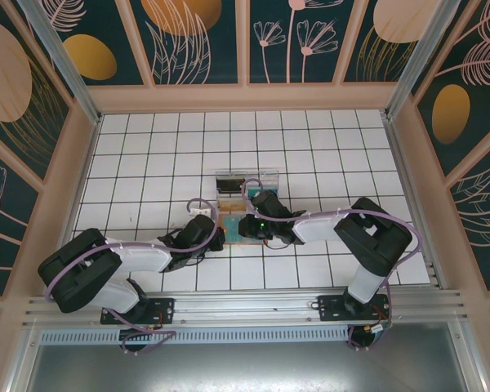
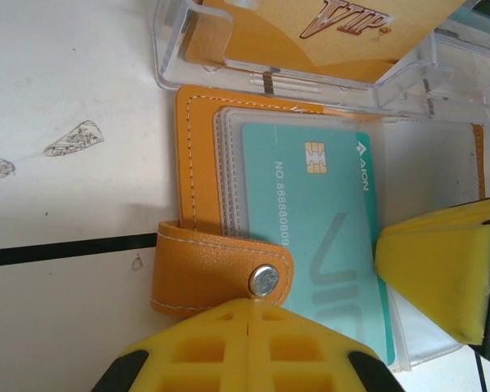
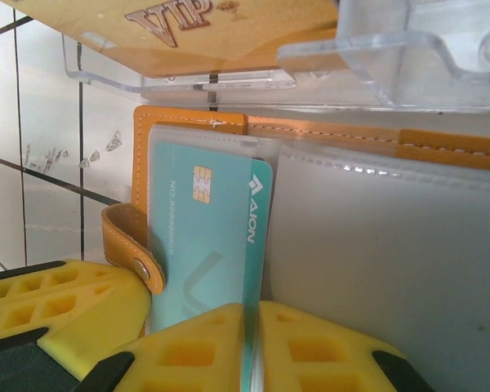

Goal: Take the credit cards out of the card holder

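Card holder (image 2: 198, 163) lies open and flat on the white tiled table (image 1: 147, 163), between the two arms and just this side of the clear tray (image 2: 408, 90), which has a gold VIP card (image 2: 343, 24) in it. One teal card (image 2: 327, 229), chip side up, sits partly out of a cloudy plastic sleeve (image 3: 376, 245) in the holder.

To my eye the holder is light and floppy: soft orange leather, thin slick pockets, nothing to keep it from sliding on the glossy tile. The card is the stiff part, thin and smooth, so its exposed edge is the place to pinch. A straight pull along the sleeve should do better than a twist.

Right gripper (image 3: 251, 343) has its yellow fingers closed narrow on that edge, the card standing between them. Left gripper (image 2: 251, 327) is closed tight, tips almost together and most likely a thin layer of the holder between them, down at the snap strap (image 2: 220, 269). It looks placed to pin the holder, though I can't tell how firm the pinch is.
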Robot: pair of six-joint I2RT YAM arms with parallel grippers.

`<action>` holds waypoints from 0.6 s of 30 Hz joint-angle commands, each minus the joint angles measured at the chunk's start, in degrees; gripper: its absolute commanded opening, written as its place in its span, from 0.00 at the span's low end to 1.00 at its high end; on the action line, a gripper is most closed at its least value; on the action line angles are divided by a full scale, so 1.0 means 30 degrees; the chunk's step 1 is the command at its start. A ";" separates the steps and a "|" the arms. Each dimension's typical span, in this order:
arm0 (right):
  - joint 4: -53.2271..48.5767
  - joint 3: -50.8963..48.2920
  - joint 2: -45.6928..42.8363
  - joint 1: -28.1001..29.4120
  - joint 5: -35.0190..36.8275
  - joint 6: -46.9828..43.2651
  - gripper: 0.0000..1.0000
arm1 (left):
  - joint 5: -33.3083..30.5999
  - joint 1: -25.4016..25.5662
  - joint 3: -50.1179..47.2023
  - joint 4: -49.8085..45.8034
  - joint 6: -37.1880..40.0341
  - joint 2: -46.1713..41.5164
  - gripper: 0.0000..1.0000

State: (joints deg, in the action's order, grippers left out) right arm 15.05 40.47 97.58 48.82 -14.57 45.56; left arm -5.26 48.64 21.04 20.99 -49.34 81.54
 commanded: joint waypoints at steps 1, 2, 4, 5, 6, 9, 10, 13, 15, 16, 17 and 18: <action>0.0506 0.0193 0.0567 -0.0040 -0.0449 0.0237 0.12 | 0.0701 0.0016 -0.0274 -0.0321 -0.0076 0.0549 0.05; 0.0546 0.0162 0.0553 -0.0042 -0.0502 0.0224 0.06 | 0.0706 0.0015 -0.0278 -0.0340 -0.0077 0.0565 0.05; 0.0496 0.0134 0.0477 -0.0042 -0.0535 0.0236 0.00 | 0.0672 0.0013 -0.0274 -0.0380 -0.0106 0.0521 0.05; 0.0492 0.0079 0.0422 -0.0093 -0.0506 0.0225 0.00 | 0.0640 0.0016 -0.0275 -0.0446 -0.0141 0.0481 0.04; 0.0450 0.0025 0.0333 -0.0128 -0.0507 0.0196 0.00 | 0.0589 0.0016 -0.0260 -0.0535 -0.0162 0.0442 0.04; 0.0303 -0.0282 -0.0075 -0.0411 -0.0420 0.0174 0.00 | 0.0380 0.0014 -0.0303 -0.0804 -0.0208 0.0251 0.03; 0.0238 -0.0400 -0.0252 -0.0530 -0.0389 0.0125 0.00 | 0.0284 0.0016 -0.0327 -0.0911 -0.0208 0.0214 0.03; -0.0087 -0.0649 -0.0717 -0.0873 -0.0275 -0.0106 0.00 | -0.0026 0.0002 -0.0361 -0.1260 -0.0264 0.0184 0.02; -0.0286 -0.0828 -0.0953 -0.1143 -0.0242 -0.0224 0.00 | -0.0079 0.0016 -0.0346 -0.1344 -0.0281 0.0184 0.01; -0.0370 -0.0940 -0.1097 -0.1277 -0.0242 -0.0246 0.00 | -0.0093 0.0015 -0.0372 -0.1380 -0.0332 0.0199 0.01; -0.0406 -0.1075 -0.1220 -0.1372 -0.0249 -0.0278 0.00 | -0.0094 0.0015 -0.0417 -0.1373 -0.0340 0.0156 0.01; -0.0450 -0.1175 -0.1351 -0.1460 -0.0242 -0.0311 0.00 | -0.0108 0.0002 -0.0446 -0.1351 -0.0384 0.0127 0.01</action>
State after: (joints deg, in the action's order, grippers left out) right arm 15.20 38.50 95.74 45.65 -15.99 45.60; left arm -5.26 48.64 21.04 20.97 -49.76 81.54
